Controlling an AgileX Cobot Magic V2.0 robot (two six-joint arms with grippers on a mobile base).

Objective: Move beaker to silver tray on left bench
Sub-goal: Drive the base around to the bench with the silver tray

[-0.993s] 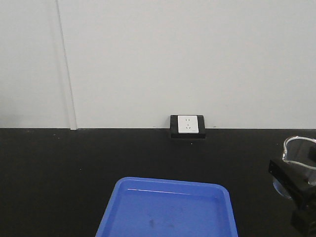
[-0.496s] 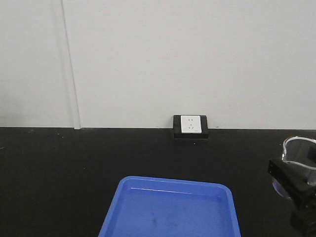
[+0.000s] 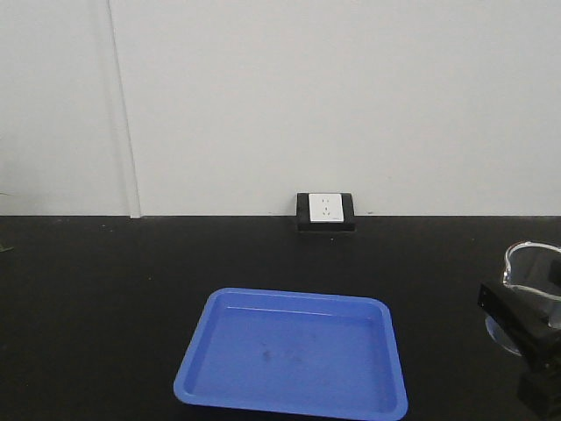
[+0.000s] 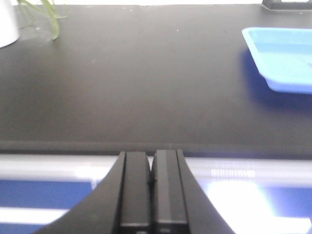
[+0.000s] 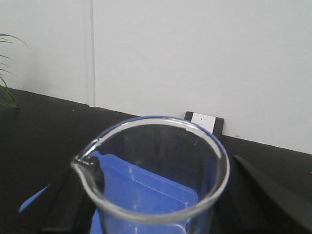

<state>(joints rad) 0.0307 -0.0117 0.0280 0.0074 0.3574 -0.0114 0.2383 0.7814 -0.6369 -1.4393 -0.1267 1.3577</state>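
Right end effector is seen clamped on the beaker, with black fingers set against both sides of the glass. The beaker is held upright and clear of the counter, at 4 o'clock in the front view. Left end effector is shown pressed shut with nothing between its fingers, parked over the near counter edge.

Further out, the blue tray is found at 6 o'clock, lying flat and well apart from the beaker. Beyond it, at the tray's 12 o'clock, the socket box is set against the wall. A few plant leaves are caught at 9 o'clock in the right wrist view. Neither the silver tray nor the left bench is shown in any view.

The step in hand is judged to be the carry. The glass should be kept level, spout up, and the grip left unchanged. Any turn toward the left should be made slowly, so the smooth wall is not slipped through the fingers, and the blue tray must not be mistaken for the goal.

Against half a second ago, the socket box is now seen higher and slightly left, and the blue tray's whole near rim has come into view. The beaker is held at the same spot in the frame.
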